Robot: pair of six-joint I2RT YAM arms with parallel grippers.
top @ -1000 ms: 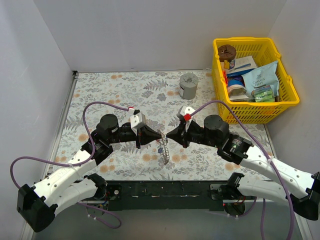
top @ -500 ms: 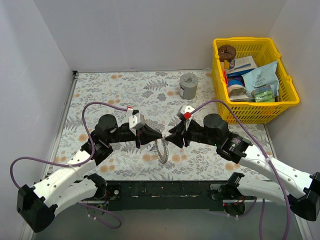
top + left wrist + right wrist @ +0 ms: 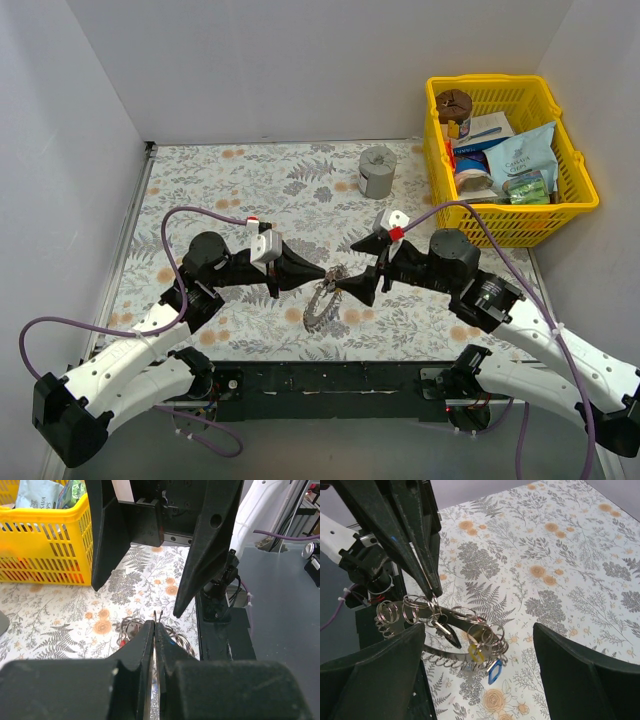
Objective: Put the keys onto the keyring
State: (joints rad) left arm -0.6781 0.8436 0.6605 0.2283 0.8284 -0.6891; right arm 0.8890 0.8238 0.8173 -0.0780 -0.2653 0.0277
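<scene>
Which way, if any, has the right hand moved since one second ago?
Yes. The right hand drew back rightward, toward the yellow basket, away from the keyring.

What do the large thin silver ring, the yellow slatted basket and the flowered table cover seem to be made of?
The large thin silver ring looks metal, probably polished steel: it glints. The yellow slatted basket looks moulded plastic: glossy, evenly coloured. The flowered table cover is matt, perhaps printed cloth or vinyl; unclear which.
</scene>
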